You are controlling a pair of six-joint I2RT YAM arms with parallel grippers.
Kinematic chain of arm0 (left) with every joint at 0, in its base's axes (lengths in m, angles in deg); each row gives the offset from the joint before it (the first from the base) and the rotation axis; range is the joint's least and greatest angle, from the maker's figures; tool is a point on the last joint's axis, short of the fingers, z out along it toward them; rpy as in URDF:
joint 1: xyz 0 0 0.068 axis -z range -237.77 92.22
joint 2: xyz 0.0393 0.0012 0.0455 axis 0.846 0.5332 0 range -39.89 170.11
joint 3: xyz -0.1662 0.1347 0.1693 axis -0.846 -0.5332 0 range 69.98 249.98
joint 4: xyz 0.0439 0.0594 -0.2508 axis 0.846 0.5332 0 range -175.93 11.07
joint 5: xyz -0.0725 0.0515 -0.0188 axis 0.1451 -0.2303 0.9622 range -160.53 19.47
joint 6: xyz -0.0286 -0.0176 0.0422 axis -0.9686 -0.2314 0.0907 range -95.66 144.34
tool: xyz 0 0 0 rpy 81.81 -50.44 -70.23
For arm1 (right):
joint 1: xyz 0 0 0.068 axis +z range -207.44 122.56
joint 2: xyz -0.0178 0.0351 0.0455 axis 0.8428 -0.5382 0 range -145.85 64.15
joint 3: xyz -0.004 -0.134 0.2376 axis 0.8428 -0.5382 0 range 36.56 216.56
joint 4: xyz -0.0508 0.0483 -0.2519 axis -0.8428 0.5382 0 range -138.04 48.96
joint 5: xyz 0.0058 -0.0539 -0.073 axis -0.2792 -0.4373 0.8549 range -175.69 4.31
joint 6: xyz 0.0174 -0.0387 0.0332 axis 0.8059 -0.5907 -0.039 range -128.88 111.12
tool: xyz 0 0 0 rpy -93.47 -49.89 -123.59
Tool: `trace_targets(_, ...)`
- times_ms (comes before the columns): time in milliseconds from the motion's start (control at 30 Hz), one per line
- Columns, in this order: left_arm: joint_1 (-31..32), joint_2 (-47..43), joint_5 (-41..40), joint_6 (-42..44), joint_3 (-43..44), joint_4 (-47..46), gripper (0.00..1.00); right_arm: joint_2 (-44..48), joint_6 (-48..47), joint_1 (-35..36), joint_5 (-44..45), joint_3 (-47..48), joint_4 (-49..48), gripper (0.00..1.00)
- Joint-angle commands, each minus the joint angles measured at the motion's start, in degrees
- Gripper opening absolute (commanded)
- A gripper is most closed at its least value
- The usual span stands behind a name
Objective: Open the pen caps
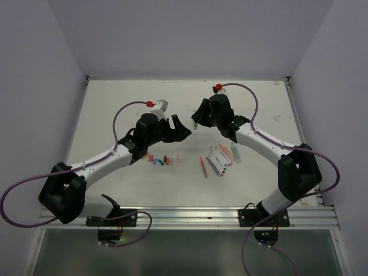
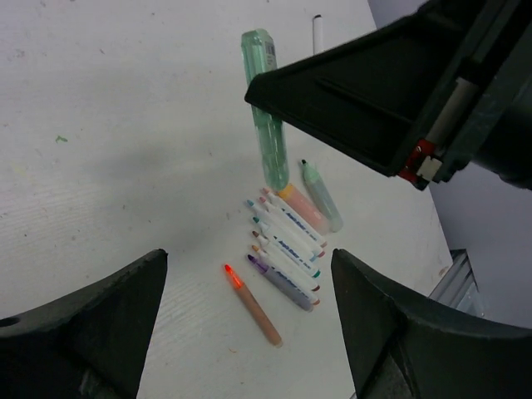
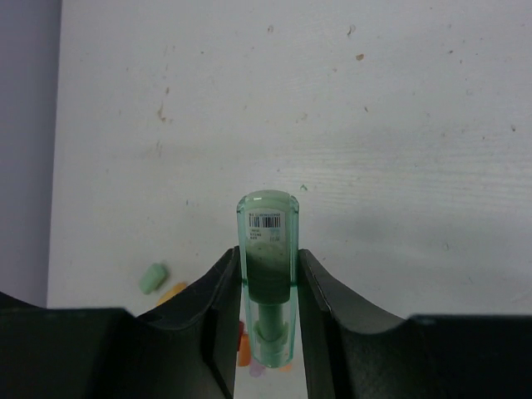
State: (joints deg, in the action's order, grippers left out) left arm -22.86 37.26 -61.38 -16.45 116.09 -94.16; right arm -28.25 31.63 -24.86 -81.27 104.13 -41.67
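- Left gripper point(image 1: 181, 130) and right gripper point(image 1: 198, 119), top view: raised, tips facing, near but apart. Pen caps point(image 1: 164, 160) lie on the table point(image 1: 144, 103) nearward of the left gripper, pens point(image 1: 218, 158) nearward of the right.
- Left wrist view: own jaws spread wide, nothing between; pens below.
- Right wrist view: fingers clenched on pale green highlighter point(image 3: 268, 241), its end protruding past the tips; mint cap point(image 3: 153, 278) lower left.

In the right gripper point(image 3: 268, 253), the green highlighter point(image 3: 267, 220) stopped short of the bottom edge, its lower end seen. Beside the jaws, small orange and pink pieces point(image 3: 243, 353) showed only as slivers. Ahead of the left gripper point(image 2: 248, 256), a white pen point(image 2: 317, 27) lay half hidden behind the right gripper.
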Motion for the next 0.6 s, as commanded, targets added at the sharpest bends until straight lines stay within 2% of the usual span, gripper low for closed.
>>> trace_targets(0, 0.68, -1.82, -3.52, -3.32, -1.9, -8.72, 0.81, 4.59, 7.99, 0.56, -1.17, -4.97, -8.56, 0.16)
trace_targets(200, 2.26, -1.47, -5.72, -2.71, -2.34, -11.02, 0.7, 9.69, 13.01, 1.52, -0.74, -10.43, -13.22, 0.16)
trace_targets(467, 4.54, 1.34, -6.16, -0.87, -0.49, -11.02, 0.56, 11.45, 14.86, 3.02, 0.23, -11.67, -14.46, 0.16)
trace_targets(567, 4.98, 1.78, -7.73, -0.16, -0.4, -10.76, 0.54, 11.72, 14.95, 3.46, 0.41, -11.67, -14.63, 0.16)
